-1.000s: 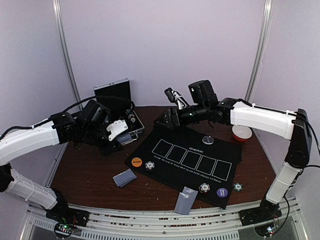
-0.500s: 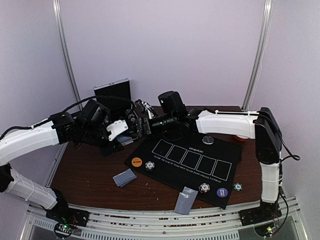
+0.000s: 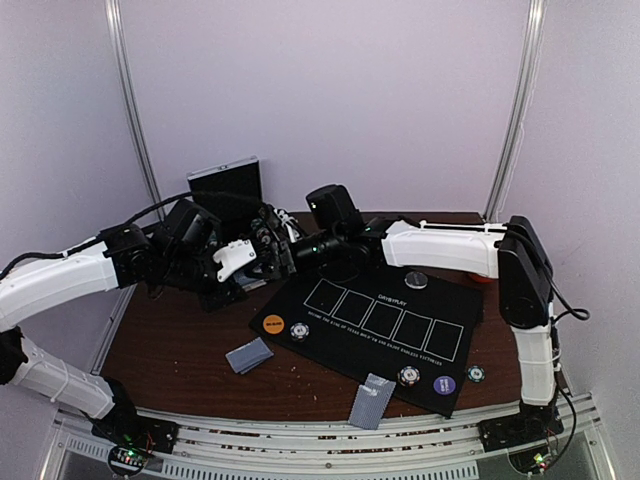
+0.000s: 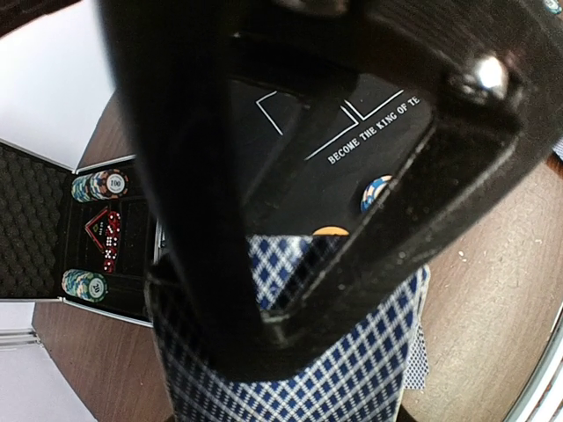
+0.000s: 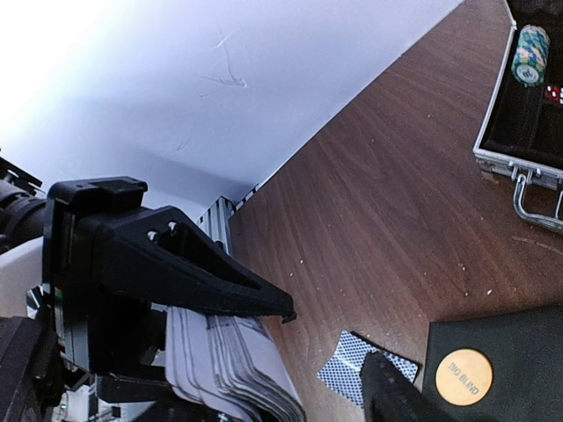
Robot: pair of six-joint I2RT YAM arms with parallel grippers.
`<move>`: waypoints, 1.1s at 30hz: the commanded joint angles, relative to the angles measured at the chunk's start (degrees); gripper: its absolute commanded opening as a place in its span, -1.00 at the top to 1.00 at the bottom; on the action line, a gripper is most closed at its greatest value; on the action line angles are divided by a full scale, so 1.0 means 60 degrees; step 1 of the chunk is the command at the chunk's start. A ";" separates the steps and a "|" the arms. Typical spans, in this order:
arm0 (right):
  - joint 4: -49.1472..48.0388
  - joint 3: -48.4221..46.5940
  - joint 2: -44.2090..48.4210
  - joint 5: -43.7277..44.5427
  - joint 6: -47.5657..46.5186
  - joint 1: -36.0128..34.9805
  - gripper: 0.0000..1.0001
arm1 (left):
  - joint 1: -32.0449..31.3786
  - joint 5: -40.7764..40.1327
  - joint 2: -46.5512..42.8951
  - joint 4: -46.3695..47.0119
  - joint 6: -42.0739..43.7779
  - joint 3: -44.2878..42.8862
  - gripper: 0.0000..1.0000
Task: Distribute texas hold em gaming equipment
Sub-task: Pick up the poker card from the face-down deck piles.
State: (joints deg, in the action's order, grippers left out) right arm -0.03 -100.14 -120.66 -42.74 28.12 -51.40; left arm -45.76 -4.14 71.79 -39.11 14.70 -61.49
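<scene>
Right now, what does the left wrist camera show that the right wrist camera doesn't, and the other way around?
Only the left wrist: the black mat with its white lettering, a striped poker chip beside the orange button, and the blue diamond backs of the card deck.
Only the right wrist: the metal latch on the case, and the card deck's stacked white edges seen side-on.
Both: the orange button, the black mat, the open case with chip stacks and red dice, and the card deck clamped in the left claw.

Left pincer [image 3: 240, 263] with deck [image 5: 230, 367] seemingly crowds right pincer [image 3: 268, 245].
</scene>
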 commanded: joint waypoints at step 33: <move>0.3144 -0.0215 0.1593 0.1755 -0.2007 0.0533 1.00 | -0.0043 -0.0439 -0.0033 0.0527 -0.0192 0.0167 0.21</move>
State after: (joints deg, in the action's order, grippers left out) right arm 13.72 -100.29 -113.97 -36.91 18.96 -49.63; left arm -45.80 -5.96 72.01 -39.00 14.66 -60.99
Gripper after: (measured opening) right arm 0.017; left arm 0.396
